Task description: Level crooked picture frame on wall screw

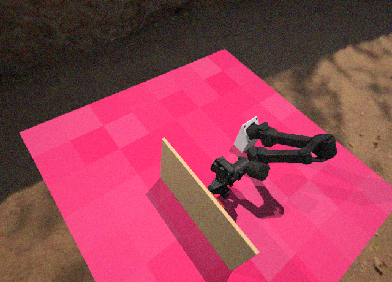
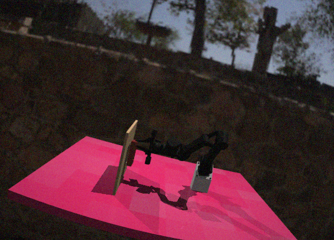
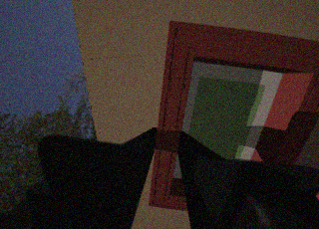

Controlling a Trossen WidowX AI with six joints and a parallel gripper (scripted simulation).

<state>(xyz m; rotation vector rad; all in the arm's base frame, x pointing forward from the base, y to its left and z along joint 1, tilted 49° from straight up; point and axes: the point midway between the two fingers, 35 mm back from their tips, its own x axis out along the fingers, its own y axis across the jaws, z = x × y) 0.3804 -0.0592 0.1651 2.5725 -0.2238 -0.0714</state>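
Observation:
The dark red picture frame (image 2: 131,154) (image 3: 174,75) hangs in front of the upright board, with a green, grey, white and red picture inside. In the wrist view its top edge slopes down to the right, and its left side is not parallel to the board's left edge. Its lower right part is hidden behind a finger. The screw and the notched strip are not visible. My gripper (image 1: 217,192) (image 2: 135,144) (image 3: 167,133) is shut on the frame's left bar, below the middle of that side.
The tan upright board (image 1: 196,203) (image 2: 123,156) (image 3: 122,80) serves as the wall and stands on the pink table (image 1: 104,190) (image 2: 67,172). The arm's grey-white base block (image 1: 244,141) (image 2: 201,182) stands across from the board, with the folded arm between them.

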